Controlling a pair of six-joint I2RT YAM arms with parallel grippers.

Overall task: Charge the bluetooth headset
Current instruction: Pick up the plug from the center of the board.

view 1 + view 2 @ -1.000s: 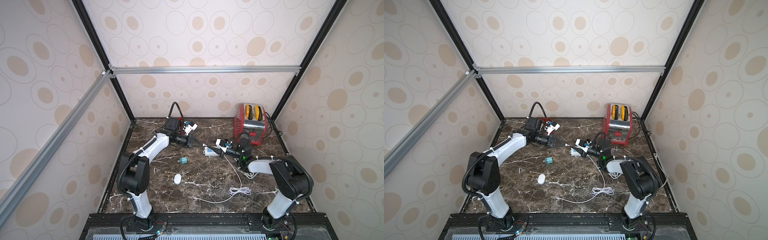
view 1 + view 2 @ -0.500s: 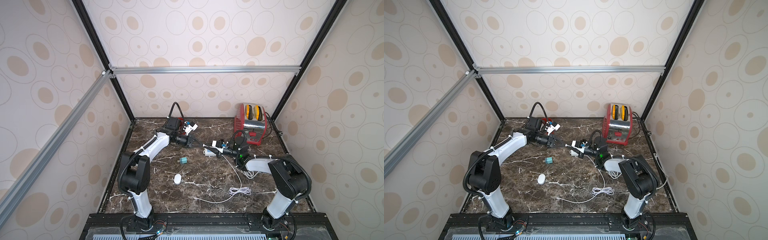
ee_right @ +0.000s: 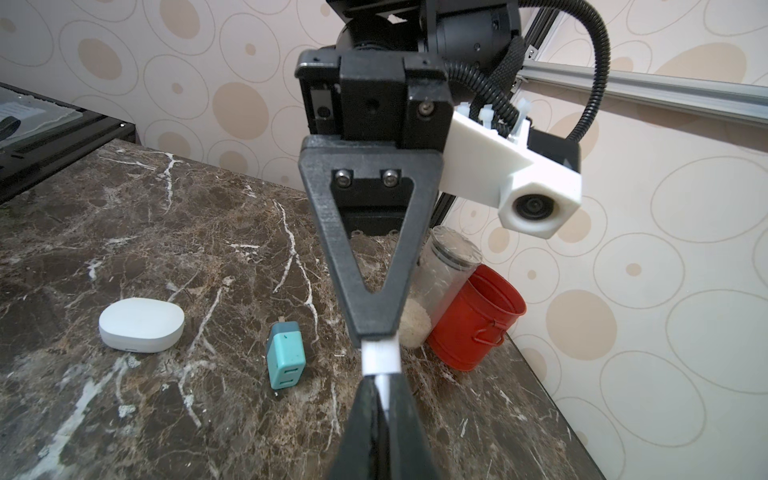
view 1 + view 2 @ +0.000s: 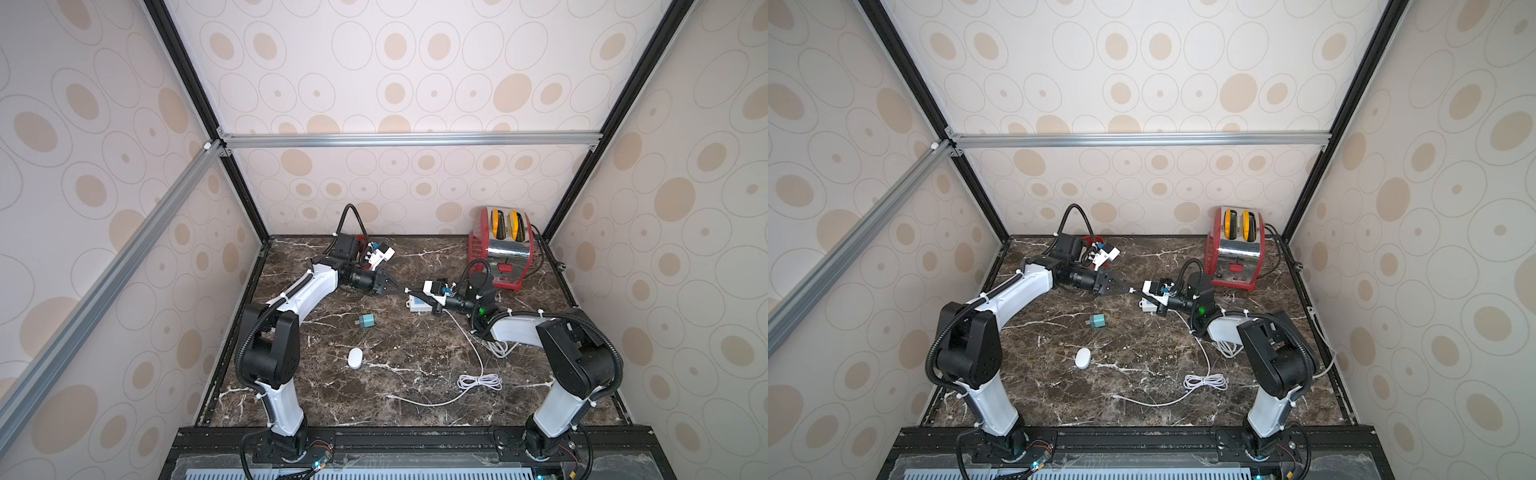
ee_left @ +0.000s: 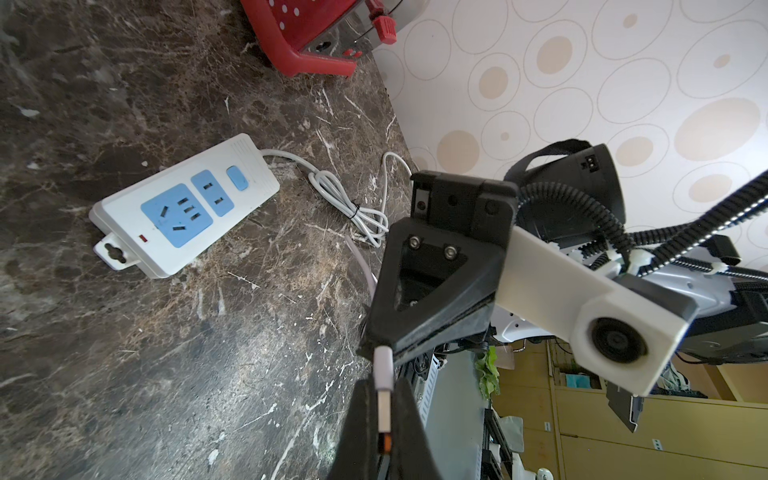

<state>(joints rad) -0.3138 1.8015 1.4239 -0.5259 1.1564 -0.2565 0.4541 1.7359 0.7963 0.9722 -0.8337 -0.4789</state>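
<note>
Both arms are stretched out low over the marble table [image 4: 374, 409], reaching toward each other. They meet tip to tip toward the back, right above the white power strip [image 4: 419, 306]. The left arm [image 4: 309, 289] comes up from its base with the elbow bent and the forearm running nearly level. The right arm [image 4: 515, 332] is bent at the elbow, forearm held clear of the tabletop.

The left gripper [image 5: 384, 386] is pinched tight on the USB plug [image 5: 383, 372] of the white cable [image 4: 478, 380], metal end sandwiched between its fingers. The right gripper [image 3: 381, 380] is closed too, nipping the same cable just behind the plug, so the two hold it between them.

The bluetooth headset [image 4: 355, 358] just lies loose on the table nearer the front. It sits near the teal charger [image 4: 366, 320], on its front side, and well apart from both grippers.
</note>
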